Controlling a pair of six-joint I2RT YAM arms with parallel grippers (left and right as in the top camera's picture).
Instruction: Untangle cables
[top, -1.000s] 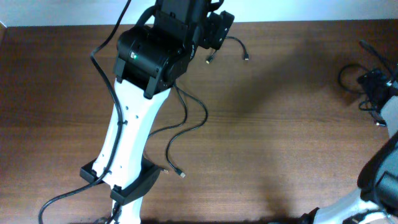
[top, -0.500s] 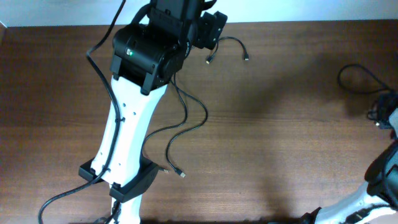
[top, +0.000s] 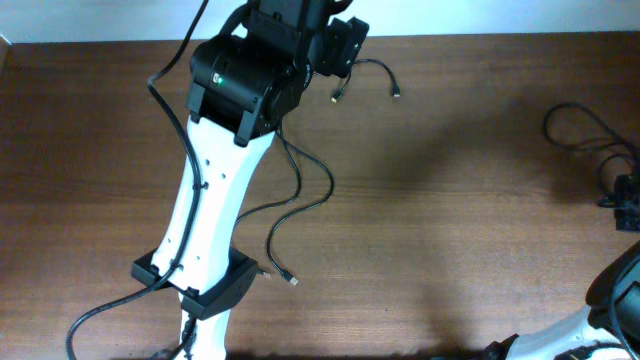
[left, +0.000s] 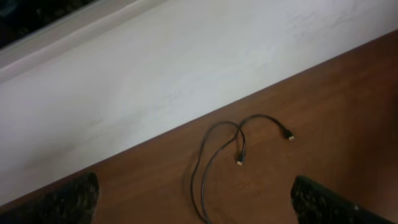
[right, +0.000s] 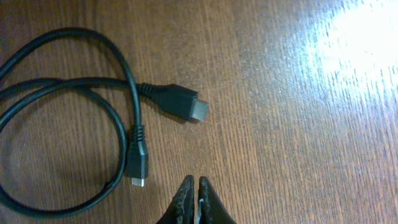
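Observation:
Two thin black cables (top: 300, 195) trail out from under my left arm on the brown table, one plug (top: 292, 281) lying near the arm's base. In the left wrist view a cable (left: 214, 155) lies below the jaws, its plug ends (left: 290, 135) apart. My left gripper (left: 194, 186) hangs open above it, holding nothing. Another cable (right: 118, 93) is looped at the far right, with a large plug (right: 183, 106) and a small plug (right: 138, 167). My right gripper (right: 198, 198) is shut beside that loop, not touching it, with nothing visibly between its fingers.
A white wall (left: 155, 68) runs along the table's far edge. My left arm (top: 215, 190) stretches over the left half of the table and hides part of the cables. The right arm's base (top: 610, 310) fills the lower right corner.
My right gripper has shut and pulled back from the looped cable toward the near right edge. The left arm has shifted only slightly.

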